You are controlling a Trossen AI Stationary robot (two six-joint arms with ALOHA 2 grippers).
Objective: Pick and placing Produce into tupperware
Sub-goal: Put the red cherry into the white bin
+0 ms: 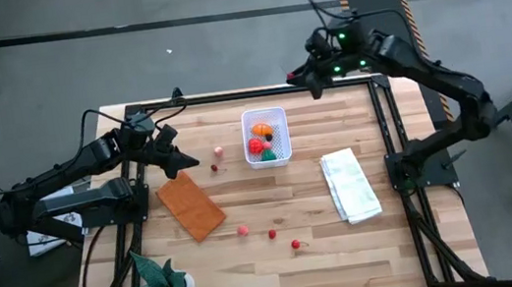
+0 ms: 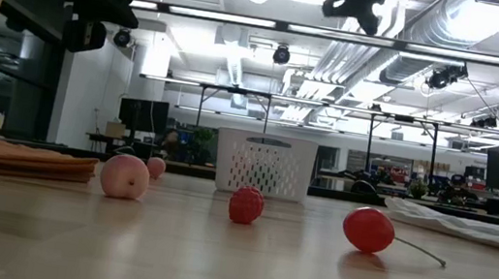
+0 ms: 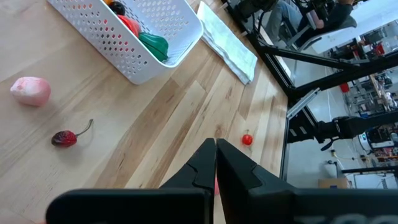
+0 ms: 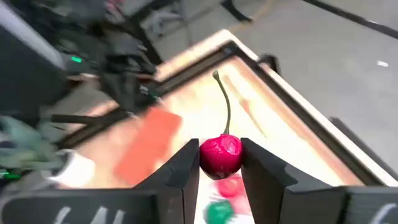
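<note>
1. The right end effector [image 4: 221, 163] sits low in the frame's centre, its two dark fingers [image 4: 183, 174] closed against either side of a red cherry [image 4: 220, 155]
2. The cherry's thin green stem [image 4: 225, 102] rises upward to mid-frame
3. Directly beneath the cherry, at the bottom edge, lie a blurred red piece [image 4: 229, 186] and a green piece [image 4: 219, 211]
4. Left of centre an orange flat rectangle [image 4: 148, 145] lies on the pale wooden counter [image 4: 205, 115]
5. The other dark arm [image 4: 127, 56] shows at upper left

place: lab/workshop | evidence: ceiling ducts [image 2: 410, 45], strip lights [image 2: 275, 26], workbenches [image 2: 400, 185] behind table
</note>
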